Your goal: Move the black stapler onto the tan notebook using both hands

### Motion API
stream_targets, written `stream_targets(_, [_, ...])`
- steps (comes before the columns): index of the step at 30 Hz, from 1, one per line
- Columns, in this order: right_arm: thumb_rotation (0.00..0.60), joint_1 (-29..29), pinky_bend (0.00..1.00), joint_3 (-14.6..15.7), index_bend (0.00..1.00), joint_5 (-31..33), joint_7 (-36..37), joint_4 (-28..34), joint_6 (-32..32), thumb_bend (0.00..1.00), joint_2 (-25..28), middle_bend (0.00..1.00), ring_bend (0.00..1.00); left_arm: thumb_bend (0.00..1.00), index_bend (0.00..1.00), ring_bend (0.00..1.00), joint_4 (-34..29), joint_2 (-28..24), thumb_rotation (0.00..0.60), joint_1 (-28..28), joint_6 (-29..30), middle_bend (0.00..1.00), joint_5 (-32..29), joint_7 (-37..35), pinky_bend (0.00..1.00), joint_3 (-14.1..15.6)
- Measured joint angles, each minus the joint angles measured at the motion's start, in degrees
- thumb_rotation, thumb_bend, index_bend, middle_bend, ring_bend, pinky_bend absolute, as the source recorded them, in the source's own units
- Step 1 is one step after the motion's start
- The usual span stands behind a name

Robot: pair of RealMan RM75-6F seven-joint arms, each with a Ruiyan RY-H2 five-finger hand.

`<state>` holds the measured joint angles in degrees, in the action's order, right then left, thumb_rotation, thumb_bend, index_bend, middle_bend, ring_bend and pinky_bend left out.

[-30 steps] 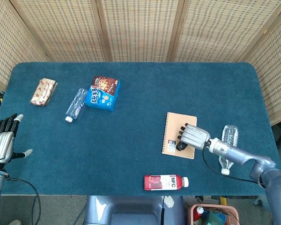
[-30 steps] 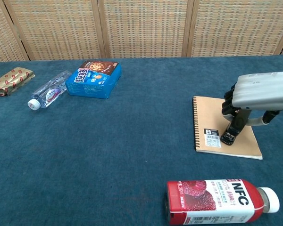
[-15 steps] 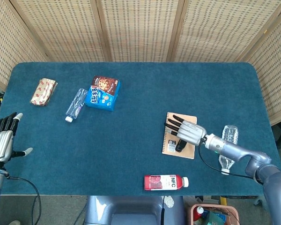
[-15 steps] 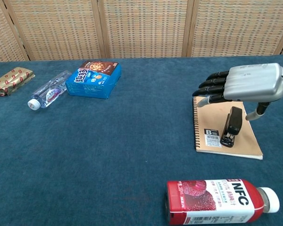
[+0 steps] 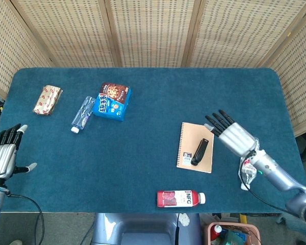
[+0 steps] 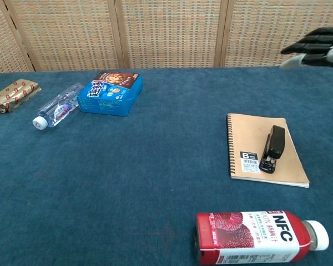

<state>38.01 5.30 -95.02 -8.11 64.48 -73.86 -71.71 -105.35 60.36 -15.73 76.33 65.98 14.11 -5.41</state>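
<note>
The black stapler point(image 5: 199, 152) point(image 6: 272, 148) lies flat on the tan spiral notebook point(image 5: 188, 144) point(image 6: 250, 136), toward its right half, with nothing touching it. My right hand point(image 5: 232, 133) point(image 6: 316, 47) hovers to the right of the notebook, raised above the table, fingers spread and empty. At the left table edge my left hand point(image 5: 4, 155) stays open, far from the notebook, and holds nothing.
A red NFC juice bottle point(image 5: 180, 198) point(image 6: 255, 237) lies near the front edge. A clear bottle point(image 5: 247, 173) lies at the right under my right arm. At the back left lie a blue cookie box point(image 5: 112, 101) point(image 6: 110, 92), a small water bottle point(image 5: 82, 114) point(image 6: 58, 112) and a gold snack pack point(image 5: 47, 99) point(image 6: 12, 94).
My right hand let go of the stapler, opened its fingers, then lifted up and away to the right. The stapler stays on the notebook. The left hand barely moved.
</note>
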Motion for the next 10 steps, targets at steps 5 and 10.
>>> stream_targets(5, [0.6, -10.1, 0.0, -1.9, 0.0, 10.4, 0.7, 11.0, -6.3, 0.01, 3.3, 0.0, 0.0, 0.11, 0.0, 0.0, 1.4, 1.1, 0.6, 1.4, 2.3, 0.0, 3.4, -0.1, 0.0, 1.3])
stream_targets(10, [0.6, -21.4, 0.0, -2.7, 0.0, 18.3, 3.2, 22.1, -14.6, 0.0, 5.9, 0.0, 0.0, 0.11, 0.0, 0.0, 5.9, 3.3, 0.6, 4.3, 6.4, 0.0, 8.6, -2.0, 0.0, 3.5])
